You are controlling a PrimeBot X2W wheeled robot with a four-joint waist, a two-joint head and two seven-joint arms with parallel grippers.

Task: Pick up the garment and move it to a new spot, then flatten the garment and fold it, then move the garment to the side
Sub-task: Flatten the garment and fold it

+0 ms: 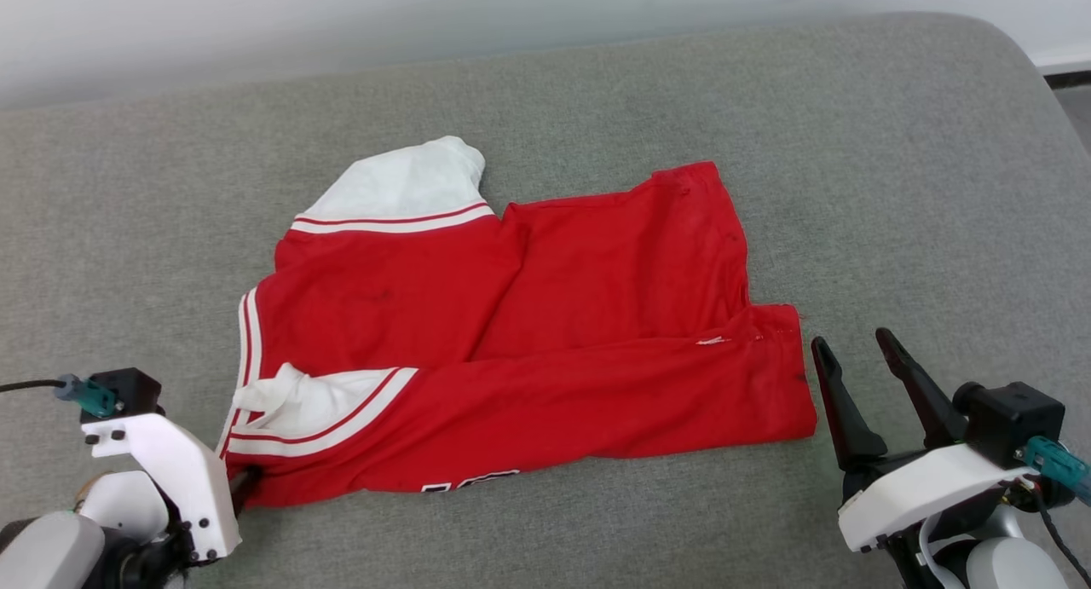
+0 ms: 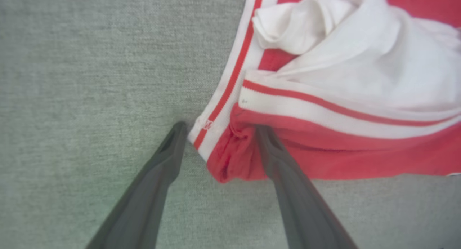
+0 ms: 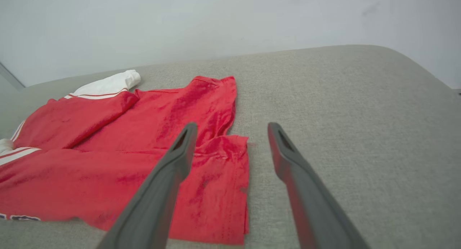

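The garment (image 1: 545,333) lies folded on the grey cushion, red with a white sleeve (image 1: 409,184) at the back and striped trim on the left. Part of its dark lettering (image 1: 469,482) peeks out at the near edge. My left gripper (image 1: 243,485) is at the garment's near-left corner, mostly hidden behind its white wrist mount. In the left wrist view it (image 2: 220,130) stands open, with the red corner (image 2: 234,159) between its fingers. My right gripper (image 1: 857,350) is open just right of the garment's right edge. In the right wrist view it (image 3: 232,128) hovers above that edge (image 3: 230,169).
The grey cushion (image 1: 895,188) stretches wide to the right and behind the garment, ending at a pale wall (image 1: 341,18) at the back. Its rounded far-right corner (image 1: 1014,52) drops off toward a floor strip.
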